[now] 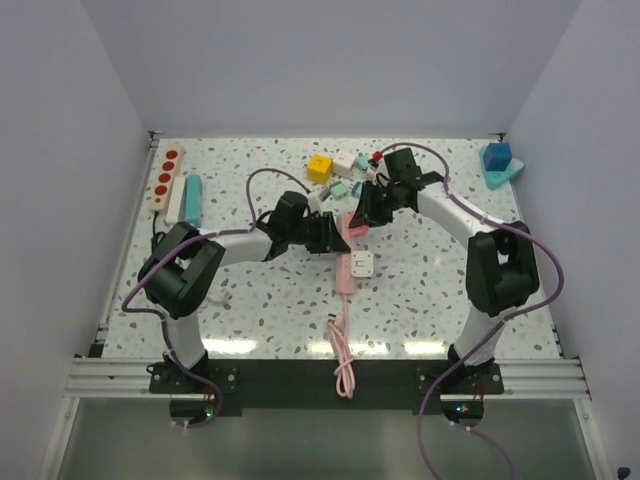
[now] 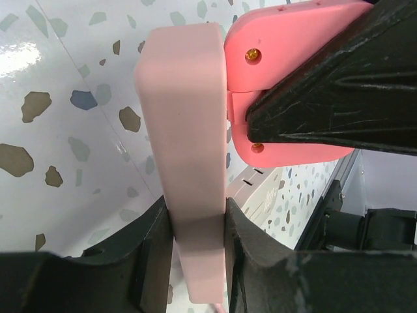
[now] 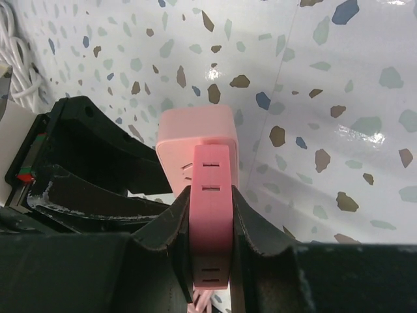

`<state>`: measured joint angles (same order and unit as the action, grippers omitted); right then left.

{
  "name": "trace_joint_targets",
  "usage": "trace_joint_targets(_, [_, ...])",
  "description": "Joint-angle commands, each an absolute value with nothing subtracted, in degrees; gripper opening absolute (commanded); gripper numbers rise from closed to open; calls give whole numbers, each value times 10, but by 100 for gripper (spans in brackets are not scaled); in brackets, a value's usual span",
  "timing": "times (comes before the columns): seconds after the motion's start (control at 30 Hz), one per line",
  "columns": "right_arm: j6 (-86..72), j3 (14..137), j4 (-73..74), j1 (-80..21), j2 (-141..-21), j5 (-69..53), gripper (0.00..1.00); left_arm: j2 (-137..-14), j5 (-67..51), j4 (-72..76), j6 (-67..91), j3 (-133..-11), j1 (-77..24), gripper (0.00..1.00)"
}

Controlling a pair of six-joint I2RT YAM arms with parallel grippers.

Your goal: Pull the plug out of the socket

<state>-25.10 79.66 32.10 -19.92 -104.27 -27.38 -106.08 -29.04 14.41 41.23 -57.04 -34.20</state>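
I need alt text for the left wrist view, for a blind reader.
The left gripper clamps a pale pink power strip between its black fingers. At upper right, the right gripper grips a brighter pink plug that touches the strip.

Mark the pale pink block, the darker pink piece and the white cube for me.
pale pink block point(image 2: 186, 130), left wrist view, its broad front face.
darker pink piece point(image 3: 210, 222), right wrist view, its slotted edge.
white cube point(image 1: 360, 263), top view, its upper face.
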Motion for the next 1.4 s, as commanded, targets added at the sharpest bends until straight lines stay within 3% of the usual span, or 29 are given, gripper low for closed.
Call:
trace_joint_targets(0.0, [-299,741,241,-225,-930,-230,0,-1067,-209,128,401,-577,-343,0])
trace_joint_targets(0.13, [-306,657,162,-229,-873,-215,0,-1070,-197,130,412,-563,-341,0])
trace_joint_targets(0.4, [-257,600,161,-227,-815,-219,0,-1051,-220,156,424,-535,-316,0])
trace_joint_targets(0.5, [-265,627,177,-221,-867,-175,0,-1029,-226,145,416,-538,-313,0])
trace_joint_targets(0.87, [-333,907,155,-214,-1185,-164,0,-922,-200,98,401,-467,-283,0])
trace_joint_targets(0.93, [-353,959,158,-207,-1220,-173,8,-917,-197,94,398,-461,-279,0])
trace_joint_targets(0.97, [-362,973,156,-204,-1238,-181,24,-916,-197,93,398,-461,-274,0])
trace_joint_targets(1.03, [-381,1010,151,-195,-1274,-197,44,-917,-196,92,396,-463,-269,0])
trace_joint_targets(1.07, [-386,1020,156,-192,-1280,-198,62,-919,-196,90,396,-465,-265,0])
trace_joint_targets(1.13, [-383,1041,185,-186,-1275,-179,75,-925,-198,84,396,-473,-260,0])
trace_joint_targets(1.2, [-364,1035,207,-182,-1254,-158,87,-927,-200,81,395,-481,-254,0])
trace_joint_targets(1.37, [-305,964,268,-175,-1136,-147,92,-929,-208,88,392,-492,-242,0])
